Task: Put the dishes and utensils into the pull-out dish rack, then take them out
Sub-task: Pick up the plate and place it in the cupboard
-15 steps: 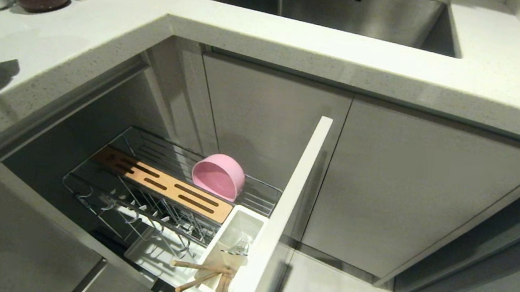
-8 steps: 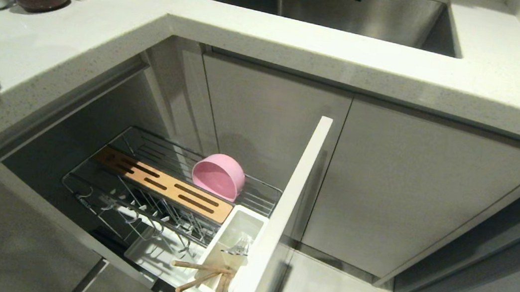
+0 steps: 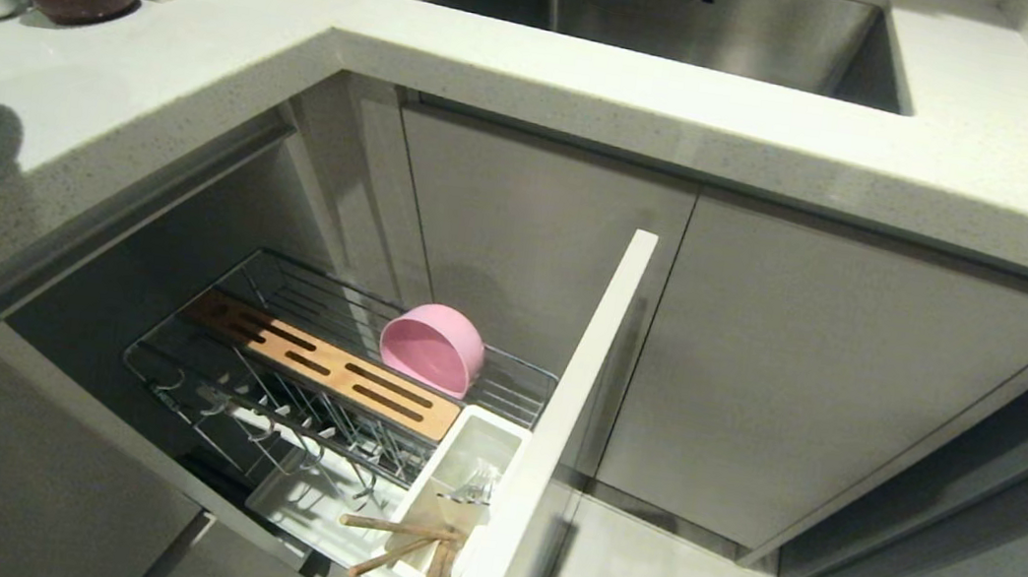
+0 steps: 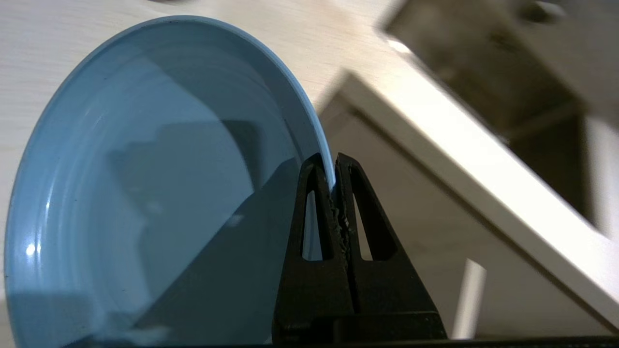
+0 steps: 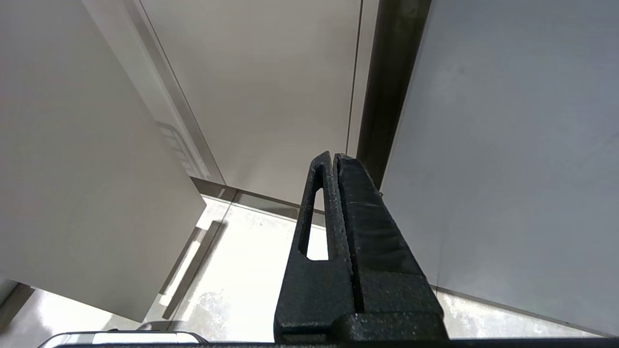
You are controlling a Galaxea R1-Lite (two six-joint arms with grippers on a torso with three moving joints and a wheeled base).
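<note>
One pull-out dish rack (image 3: 344, 375) sits open under the countertop (image 3: 599, 91). The pink bowl (image 3: 433, 347) lies on its side at the rack's back edge by the wooden board (image 3: 325, 365), with chopsticks (image 3: 401, 542) in the white bin (image 3: 459, 480) at the front corner. The left gripper (image 4: 333, 166) pinches the blue plate (image 4: 145, 183) by its rim. The right gripper (image 5: 333, 157) is pressed together, holding nothing, down by the cabinet doors.
</note>
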